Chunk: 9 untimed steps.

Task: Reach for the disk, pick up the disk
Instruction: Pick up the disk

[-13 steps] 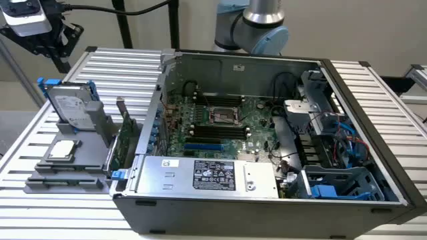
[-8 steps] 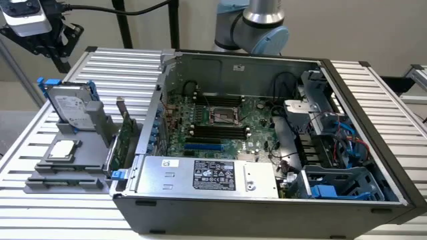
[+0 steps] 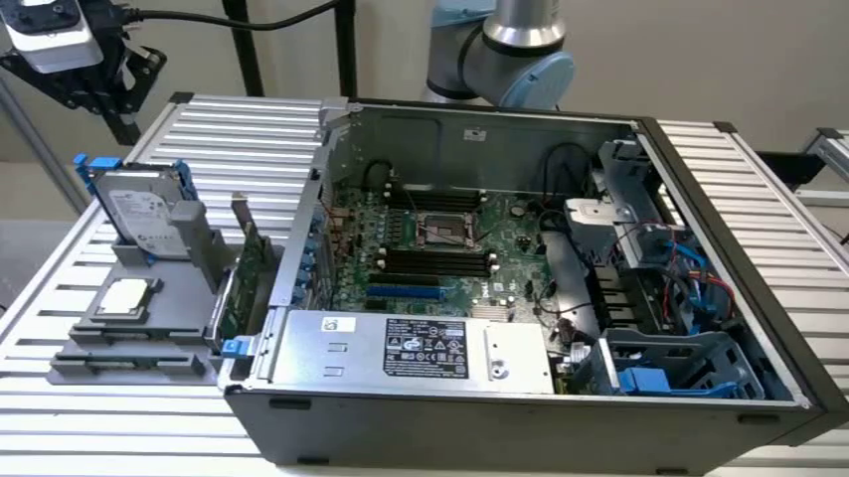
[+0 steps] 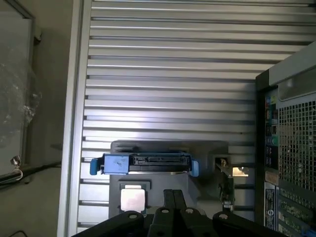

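In the exterior view my gripper (image 3: 119, 121) hangs at twelve o'clock over the disk (image 3: 139, 214). The disk is a flat silver rectangle framed in blue plastic, propped in a grey holder (image 3: 133, 333) at nine o'clock from the computer case (image 3: 531, 417). In the wrist view my black fingers (image 4: 169, 197) are pressed together, clear of the disk's (image 4: 145, 161) edge.

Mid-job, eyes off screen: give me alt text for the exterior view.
The tool hangs above the blue-framed disk, apart from it; the disk stands on edge in a grey holder on the slatted table, at the exterior view's left of an open computer case.
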Motion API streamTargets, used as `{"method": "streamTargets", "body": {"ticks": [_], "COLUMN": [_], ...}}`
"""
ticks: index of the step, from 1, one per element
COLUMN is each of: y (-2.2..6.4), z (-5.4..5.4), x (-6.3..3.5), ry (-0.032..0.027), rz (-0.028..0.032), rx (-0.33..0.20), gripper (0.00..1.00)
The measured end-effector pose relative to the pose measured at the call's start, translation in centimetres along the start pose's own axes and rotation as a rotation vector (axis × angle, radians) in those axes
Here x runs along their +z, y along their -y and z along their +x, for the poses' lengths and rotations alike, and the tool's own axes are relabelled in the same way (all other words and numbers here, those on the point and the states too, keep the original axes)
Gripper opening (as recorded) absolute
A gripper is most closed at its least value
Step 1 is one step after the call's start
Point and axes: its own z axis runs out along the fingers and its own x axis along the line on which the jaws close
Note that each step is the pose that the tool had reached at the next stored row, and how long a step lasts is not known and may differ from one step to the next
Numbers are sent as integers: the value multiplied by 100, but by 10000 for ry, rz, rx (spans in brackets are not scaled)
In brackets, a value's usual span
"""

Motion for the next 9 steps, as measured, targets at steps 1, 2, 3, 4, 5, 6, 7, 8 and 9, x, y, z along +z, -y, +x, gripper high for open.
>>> {"method": "streamTargets", "body": {"ticks": [1, 2, 3, 4, 5, 6, 7, 8, 9], "y": [-4, -16, -35, -60, -89, -116, -146, -175, -201], "z": [20, 51, 88, 126, 167, 208, 254, 298, 343], "x": [0, 1, 3, 5, 7, 9, 13, 16, 21], "ry": [5, 7, 8, 8, 7, 6, 7, 6, 5], "rz": [-1, 1, 3, 10, 20, 29, 39, 52, 68], "rx": [-2, -3, -2, -1, 0, -1, -1, 1, 0], "gripper": [11, 11, 11, 11, 11, 11, 11, 11, 11]}}
